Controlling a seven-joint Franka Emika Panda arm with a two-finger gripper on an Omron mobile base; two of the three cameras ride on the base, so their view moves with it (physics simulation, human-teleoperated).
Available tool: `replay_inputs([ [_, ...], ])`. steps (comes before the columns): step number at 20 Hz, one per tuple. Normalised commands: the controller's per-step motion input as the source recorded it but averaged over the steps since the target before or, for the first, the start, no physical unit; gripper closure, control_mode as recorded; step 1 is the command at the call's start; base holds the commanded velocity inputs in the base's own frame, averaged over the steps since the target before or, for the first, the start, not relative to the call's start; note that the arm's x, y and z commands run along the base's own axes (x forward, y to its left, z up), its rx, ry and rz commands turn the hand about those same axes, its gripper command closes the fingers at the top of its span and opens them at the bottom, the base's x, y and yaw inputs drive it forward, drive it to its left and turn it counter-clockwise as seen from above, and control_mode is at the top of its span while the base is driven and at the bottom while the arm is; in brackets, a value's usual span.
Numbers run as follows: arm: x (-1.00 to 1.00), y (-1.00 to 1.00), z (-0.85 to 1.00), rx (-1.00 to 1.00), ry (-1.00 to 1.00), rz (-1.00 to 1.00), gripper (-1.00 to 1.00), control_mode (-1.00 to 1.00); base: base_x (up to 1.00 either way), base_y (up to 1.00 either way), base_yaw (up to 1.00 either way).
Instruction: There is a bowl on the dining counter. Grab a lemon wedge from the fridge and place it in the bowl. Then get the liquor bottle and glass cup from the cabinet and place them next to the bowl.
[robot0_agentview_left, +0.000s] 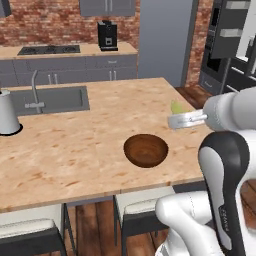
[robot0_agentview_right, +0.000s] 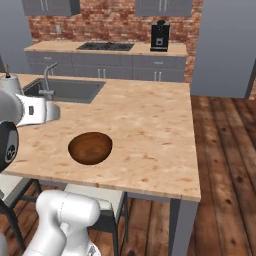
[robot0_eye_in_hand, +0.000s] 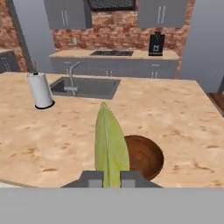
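**Wedge over the counter**

In the hand view we see the gripper (robot0_eye_in_hand: 112, 178) pinched tight on the lemon wedge (robot0_eye_in_hand: 110, 146), held up well short of the bowl (robot0_eye_in_hand: 146, 156) (the left base view shows the wedge (robot0_agentview_left: 177, 107) right of it) on the dining counter (robot0_agentview_left: 75, 150).

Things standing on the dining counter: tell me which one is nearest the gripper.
The brown wooden bowl, below and ahead of the gripper that is shut on the lemon wedge. The white paper towel roll stands much farther off, beside the sink.
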Motion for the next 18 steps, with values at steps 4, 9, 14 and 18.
replay_inputs([
  [4, 0.61, -0.13, -0.36, 0.08, 0.41, -0.21, 1.0, -1.0, 0.0, 0.0, 0.0],
  [9, 0.54, -0.16, -0.43, 0.07, 0.4, -0.15, 1.0, -1.0, 0.0, 0.0, 0.0],
  [14, 0.49, -0.15, -0.52, 0.06, 0.29, -0.13, 1.0, -1.0, 0.0, 0.0, 0.0],
  [18, 0.48, -0.09, -0.52, 0.03, 0.18, -0.07, 1.0, -1.0, 0.0, 0.0, 0.0],
])
